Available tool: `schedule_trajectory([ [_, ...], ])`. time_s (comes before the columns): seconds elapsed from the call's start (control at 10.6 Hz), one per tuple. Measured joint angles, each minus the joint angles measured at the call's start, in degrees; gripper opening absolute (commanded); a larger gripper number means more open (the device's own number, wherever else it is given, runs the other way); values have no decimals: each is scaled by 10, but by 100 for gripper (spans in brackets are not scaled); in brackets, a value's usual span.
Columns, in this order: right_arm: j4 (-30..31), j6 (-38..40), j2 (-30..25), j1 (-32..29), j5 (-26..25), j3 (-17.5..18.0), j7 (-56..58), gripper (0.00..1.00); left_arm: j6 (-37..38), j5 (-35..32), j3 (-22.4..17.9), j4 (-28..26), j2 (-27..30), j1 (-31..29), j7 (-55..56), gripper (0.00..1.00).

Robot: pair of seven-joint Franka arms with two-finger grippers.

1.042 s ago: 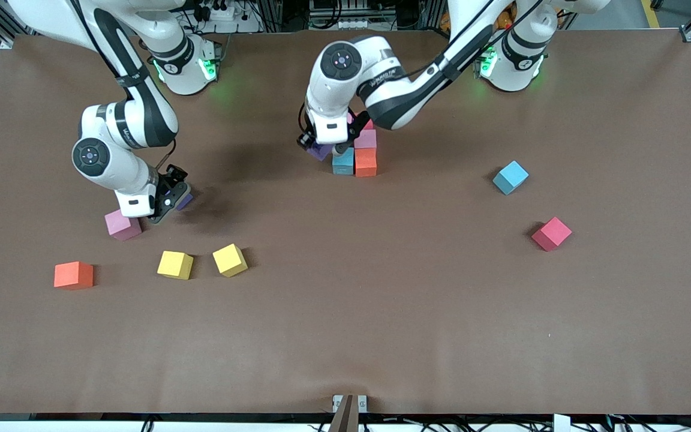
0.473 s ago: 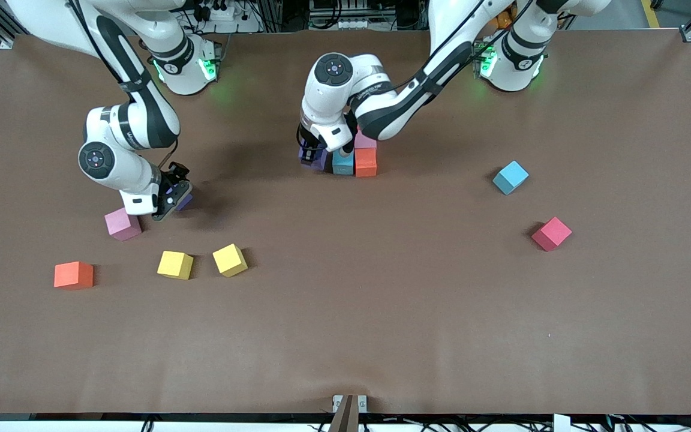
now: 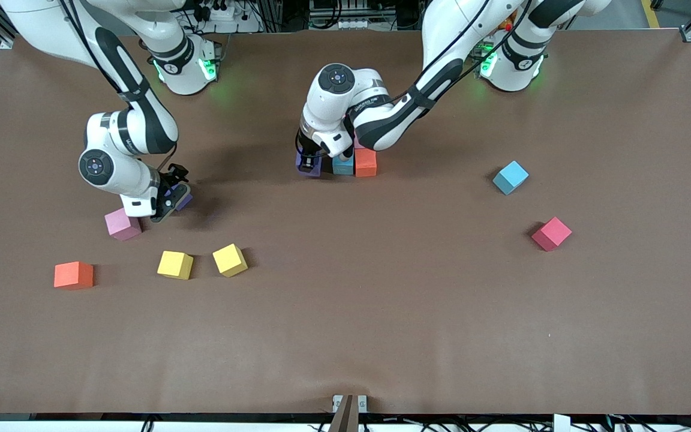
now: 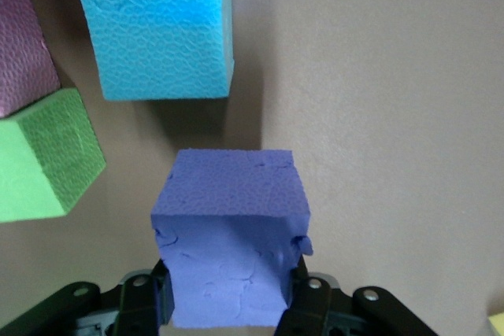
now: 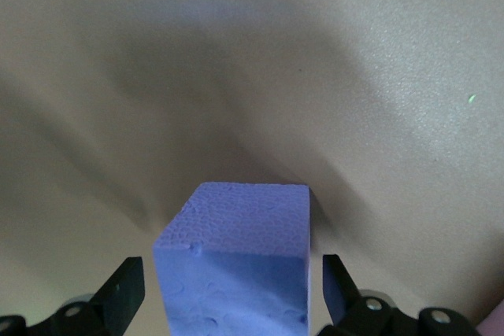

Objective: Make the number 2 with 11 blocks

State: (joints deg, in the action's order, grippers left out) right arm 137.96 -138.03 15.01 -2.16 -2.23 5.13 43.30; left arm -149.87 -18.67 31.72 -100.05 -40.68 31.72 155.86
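While the left gripper (image 3: pixel 311 163) is clamped on a purple block (image 4: pixel 230 226), it's sitting low at the growing number 2 (image 3: pixel 354 162), mid-table toward the robots' side. Key relation imo: the cyan block (image 4: pixel 157 25) lies straight ahead of the held cube, w/ a thin strip of bare table (image 3: pixel 345 312) between them in the wrist cam, so they look just beside each other, not touching. Faces look roughly parallel, so I'd guess a short nudge toward cyan closes the gap before letting go. Green block (image 4: pixel 43 155) is off to one side, tilted a bit, and an orange block (image 3: pixel 366 162) sits flush beside cyan at the left arm's end.

Right gripper (image 3: pixel 171 198) is down near the right arm's end w/ fingers spread wide around another purple cube (image 5: pixel 236 265), gaps visible both sides, so nothing grabbed yet. Pink block (image 3: pixel 122 224) is just beside it.

Loose ones nearer the camera: 2 yellow, orange, cyan, crimson.
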Motion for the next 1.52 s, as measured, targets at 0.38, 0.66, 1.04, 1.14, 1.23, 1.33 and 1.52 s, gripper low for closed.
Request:
schedule_trajectory([
  [0.38,-1,1,0,0,-1,0,0,0,0,0,-1,-18,0,0,6,43],
  [0.66,-2,2,0,0,-1,0,1,0,0,0,-3,-26,-2,0,7,44],
  [1.04,-40,32,0,2,-1,6,-10,0,0,0,-3,-37,-5,0,8,44],
  [1.14,-56,41,0,10,0,9,-24,0,0,0,-4,-37,-6,0,8,45],
  [1.23,-70,42,0,26,0,11,-46,0,0,0,-4,-37,-6,-1,8,45],
  [1.33,-85,43,0,50,0,12,-80,0,0,0,-4,-37,-6,-1,8,46],
  [1.52,-109,44,1,94,1,14,-150,0,0,0,-5,-37,-8,-2,8,49],
])
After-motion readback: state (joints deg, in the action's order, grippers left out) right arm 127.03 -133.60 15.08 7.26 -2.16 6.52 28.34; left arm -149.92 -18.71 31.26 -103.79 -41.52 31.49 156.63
